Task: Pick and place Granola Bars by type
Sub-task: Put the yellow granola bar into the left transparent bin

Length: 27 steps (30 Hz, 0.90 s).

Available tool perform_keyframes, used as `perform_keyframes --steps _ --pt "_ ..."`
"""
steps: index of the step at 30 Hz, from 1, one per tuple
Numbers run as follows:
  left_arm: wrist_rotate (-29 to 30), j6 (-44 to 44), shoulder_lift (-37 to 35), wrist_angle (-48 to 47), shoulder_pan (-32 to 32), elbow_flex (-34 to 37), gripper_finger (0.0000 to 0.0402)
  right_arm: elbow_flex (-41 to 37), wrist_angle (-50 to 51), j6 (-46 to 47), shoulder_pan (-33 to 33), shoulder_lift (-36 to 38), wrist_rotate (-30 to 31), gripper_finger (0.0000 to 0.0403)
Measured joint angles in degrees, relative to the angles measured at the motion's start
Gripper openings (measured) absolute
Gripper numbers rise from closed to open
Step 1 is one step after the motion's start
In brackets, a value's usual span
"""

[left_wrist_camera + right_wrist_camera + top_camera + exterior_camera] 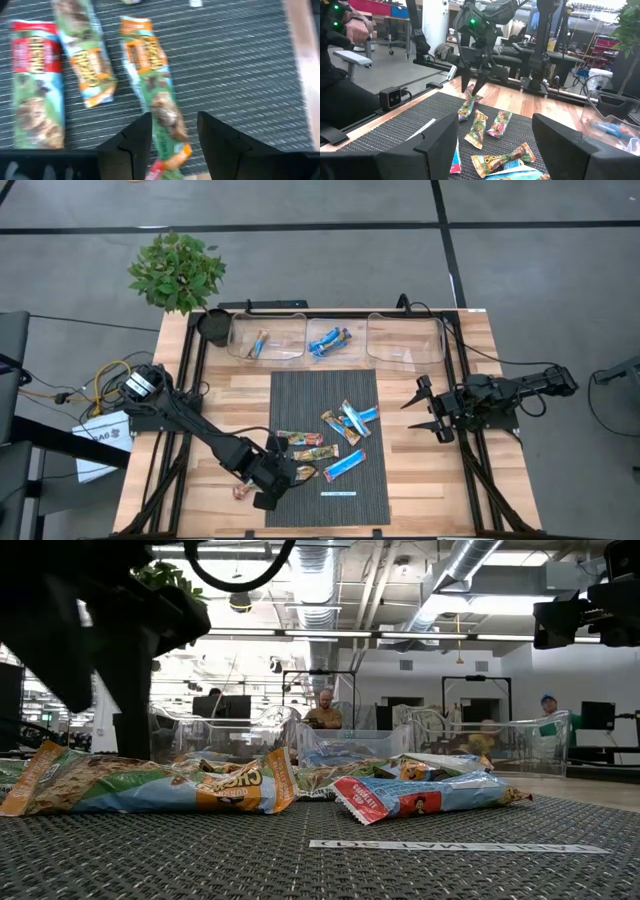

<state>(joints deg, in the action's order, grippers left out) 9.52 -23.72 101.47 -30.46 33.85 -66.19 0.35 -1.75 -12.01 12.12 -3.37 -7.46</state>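
Several granola bars lie flat on the dark mat (325, 390). My left gripper (175, 120) points steeply down over the mat's near left part, open. Its fingers stand on either side of the near end of a green-and-orange bar (155, 85); I cannot tell whether they touch it. The right wrist view shows this gripper (474, 82) over that bar (467, 107). Beside it lie another green-and-orange bar (85, 65) and a red-and-green one (35, 85). My right gripper (425, 410) waits open and level at the table's right side, holding nothing.
Three clear bins stand along the far edge: the left one (265, 350) holds a tan bar, the middle one (335, 352) blue bars, and the right one (405, 350) none that I can see. A thin white strip (338, 493) lies near the mat's front. A potted plant (178, 272) stands at the far left.
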Motion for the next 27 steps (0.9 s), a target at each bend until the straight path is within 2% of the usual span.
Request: perform_keyframes --steps 7,15,27 --pt "0.3 -3.2 0.5 0.4 -0.9 0.0 0.0202 0.0 0.0 0.0 0.0 0.0 0.0 0.0249" --pt "-0.3 -0.8 3.8 3.3 -1.1 0.1 0.0262 0.0 0.0 0.0 0.0 -0.1 0.0 0.0249" --pt "-0.2 -0.4 7.6 4.4 -2.1 0.0 0.0254 0.0 -0.2 0.0 0.0 -0.2 0.0 0.0249"
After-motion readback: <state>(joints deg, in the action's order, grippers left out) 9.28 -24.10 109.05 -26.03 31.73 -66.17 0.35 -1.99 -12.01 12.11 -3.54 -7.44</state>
